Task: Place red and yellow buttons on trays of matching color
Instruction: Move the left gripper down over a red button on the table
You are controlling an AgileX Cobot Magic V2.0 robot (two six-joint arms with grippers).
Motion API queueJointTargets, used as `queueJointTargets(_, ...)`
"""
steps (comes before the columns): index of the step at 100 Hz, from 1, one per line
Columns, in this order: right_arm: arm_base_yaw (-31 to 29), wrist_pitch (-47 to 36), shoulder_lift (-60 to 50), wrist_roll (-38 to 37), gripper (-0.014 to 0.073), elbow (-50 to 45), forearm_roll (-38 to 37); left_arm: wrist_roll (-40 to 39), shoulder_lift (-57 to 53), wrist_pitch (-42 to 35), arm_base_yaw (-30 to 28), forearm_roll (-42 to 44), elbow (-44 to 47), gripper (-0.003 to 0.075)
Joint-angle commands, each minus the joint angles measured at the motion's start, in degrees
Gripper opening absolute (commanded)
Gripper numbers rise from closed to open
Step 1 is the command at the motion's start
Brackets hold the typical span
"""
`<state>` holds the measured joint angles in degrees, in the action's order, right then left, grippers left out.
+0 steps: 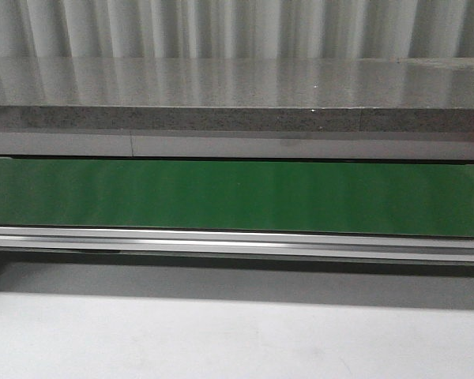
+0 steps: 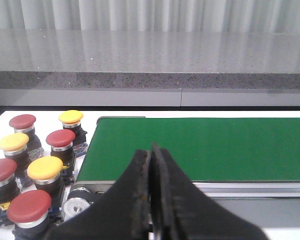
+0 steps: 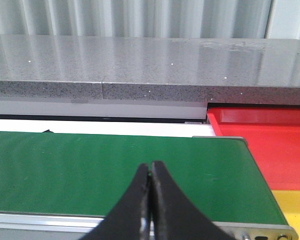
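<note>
In the left wrist view several push buttons with red caps [image 2: 29,205] and yellow caps [image 2: 45,167] stand on black bases, clustered on the white table beside the end of the green conveyor belt [image 2: 205,147]. My left gripper [image 2: 150,152] is shut and holds nothing, hovering over the belt's near edge, apart from the buttons. In the right wrist view my right gripper [image 3: 150,167] is also shut with nothing in it, above the belt [image 3: 115,172]. A red tray [image 3: 270,145] lies past the belt's other end, with a yellow tray [image 3: 295,210] beside it. Neither gripper shows in the front view.
A grey speckled counter [image 1: 237,95] runs along the far side behind the belt [image 1: 237,197]. An aluminium rail [image 1: 237,241] edges the belt's near side. The belt's end roller [image 2: 79,206] sits close to the buttons.
</note>
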<state>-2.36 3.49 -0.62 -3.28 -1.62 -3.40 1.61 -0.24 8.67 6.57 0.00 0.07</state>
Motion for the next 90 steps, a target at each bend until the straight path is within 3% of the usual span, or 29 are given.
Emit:
queueJointTargets(1, -0.4, -4.37, -0.88, 0.1, -0.0065, 1.17, -0.02, -0.72, -2.07, -4.23, 0.02, -0.77, 2.52, -0.002)
queueJointTargets(72, -0.4, -4.37, -0.88, 0.1, -0.0065, 1.17, -0.02, -0.72, -2.07, -4.23, 0.02, -0.77, 2.52, -0.002)
queueJointTargets(90, -0.4, -4.37, -0.88, 0.1, -0.0065, 1.17, -0.02, -0.72, -2.07, -0.94, 0.02, -0.77, -1.81, -0.002)
